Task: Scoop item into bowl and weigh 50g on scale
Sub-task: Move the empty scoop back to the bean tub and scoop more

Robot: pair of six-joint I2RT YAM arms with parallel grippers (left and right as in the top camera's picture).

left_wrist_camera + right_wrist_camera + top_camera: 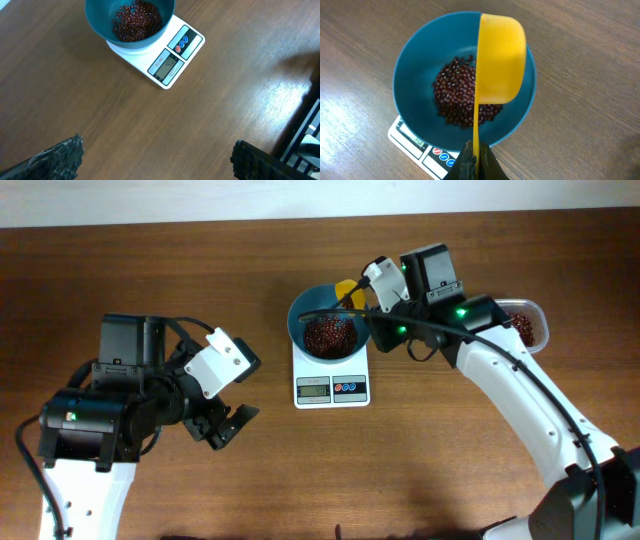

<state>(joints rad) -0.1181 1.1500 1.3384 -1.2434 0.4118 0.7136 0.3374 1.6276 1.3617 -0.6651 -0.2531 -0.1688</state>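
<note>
The teal-blue bowl (305,312) stands on the white scale (331,388) and holds a heap of dark red-brown beans (329,334). My right gripper (477,159) is shut on the thin handle of a yellow scoop (501,55), turned on its side over the bowl (415,60) and its beans (455,97). The scoop (347,290) shows at the bowl's far rim in the overhead view. My left gripper (226,427) is open and empty, left of the scale. The bowl (100,20), beans (137,19) and scale (172,62) also show in the left wrist view, beyond the open fingers (157,157).
A clear plastic tub (527,323) with more beans stands at the far right, partly hidden behind my right arm. The scale's display (314,389) is lit, its reading too small to make out. Bare wooden table (420,470) surrounds the scale.
</note>
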